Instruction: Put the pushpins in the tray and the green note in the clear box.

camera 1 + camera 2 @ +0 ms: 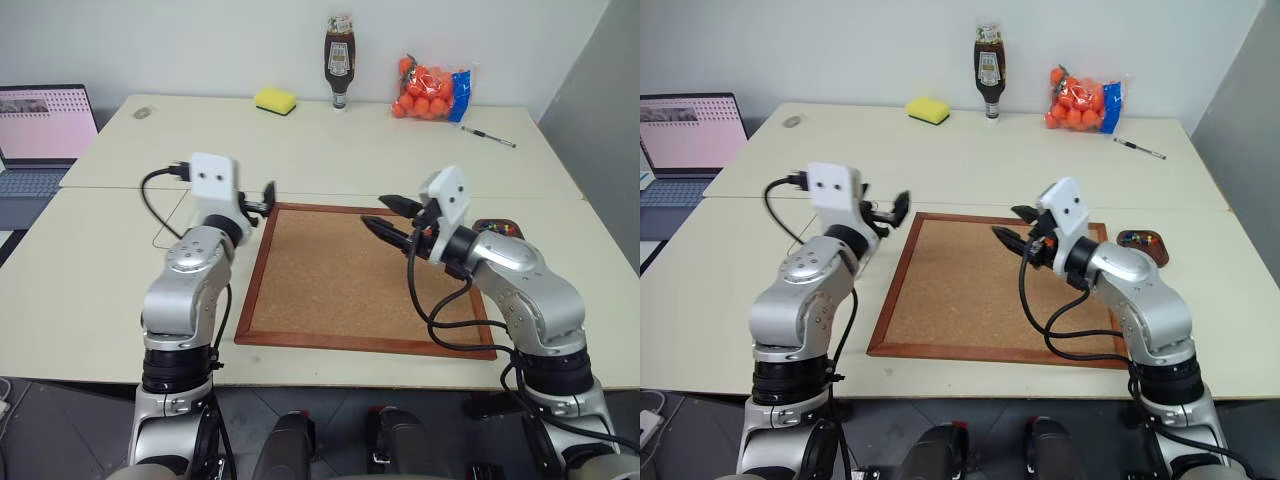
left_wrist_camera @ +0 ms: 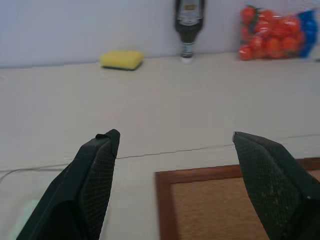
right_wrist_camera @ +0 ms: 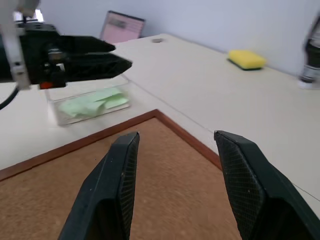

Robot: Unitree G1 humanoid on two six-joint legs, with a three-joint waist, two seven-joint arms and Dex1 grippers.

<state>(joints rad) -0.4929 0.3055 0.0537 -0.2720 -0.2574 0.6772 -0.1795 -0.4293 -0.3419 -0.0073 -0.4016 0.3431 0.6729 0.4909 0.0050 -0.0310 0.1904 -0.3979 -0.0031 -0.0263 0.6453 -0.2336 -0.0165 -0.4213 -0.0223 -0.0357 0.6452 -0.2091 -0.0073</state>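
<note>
Inside the clear box (image 3: 90,107), crumpled pale green note (image 3: 95,103); both grippers (image 2: 172,145) (image 3: 175,145) spread, empty-handed.

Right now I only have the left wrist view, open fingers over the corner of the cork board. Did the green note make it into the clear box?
Observer: Yes. The right wrist view shows the green note lying inside the clear box, which sits on the table beside the cork board.
Operator: And the pushpins, where are they?
Observer: Coloured pushpins lie in the brown tray, on the table off the board's far right corner, just behind the right arm.
</note>
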